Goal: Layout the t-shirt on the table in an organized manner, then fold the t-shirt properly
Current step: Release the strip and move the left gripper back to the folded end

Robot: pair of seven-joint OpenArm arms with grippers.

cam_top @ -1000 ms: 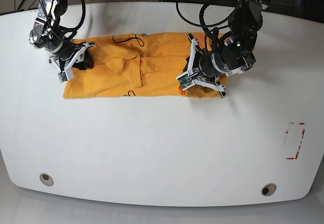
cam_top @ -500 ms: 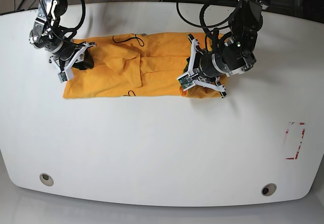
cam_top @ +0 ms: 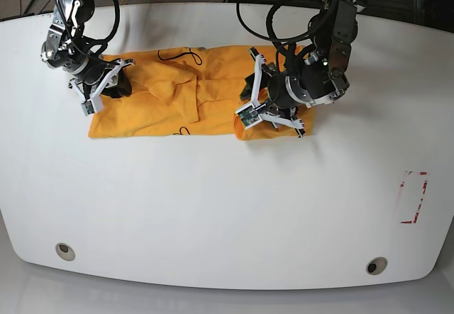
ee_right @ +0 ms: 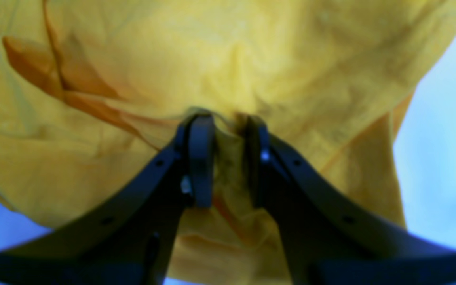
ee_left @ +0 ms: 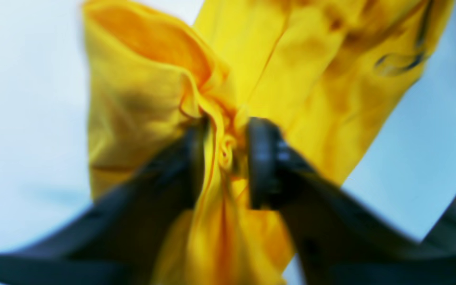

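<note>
The orange-yellow t-shirt (cam_top: 177, 101) lies as a long band across the far half of the white table (cam_top: 227, 200). At the band's right end, my left gripper (cam_top: 261, 98) pinches a bunched ridge of cloth (ee_left: 224, 150) between its black fingers (ee_left: 265, 158). That end is drawn in over the band. My right gripper (cam_top: 113, 86) sits at the band's left end. In the right wrist view my right gripper (ee_right: 228, 158) is shut on a fold of the t-shirt (ee_right: 251, 59). A thin black thread (cam_top: 181, 55) curls near the far edge of the shirt.
A red-outlined rectangle mark (cam_top: 413, 197) sits near the table's right edge. Two grey grommet holes (cam_top: 65, 251) (cam_top: 376, 265) lie near the front corners. Black cables (cam_top: 284, 23) hang above the left arm at the back. Bare white tabletop spans the front half.
My left arm has moved toward the left of the base view, dragging the shirt's right end inward so the band is shorter. The right arm has stayed put.
</note>
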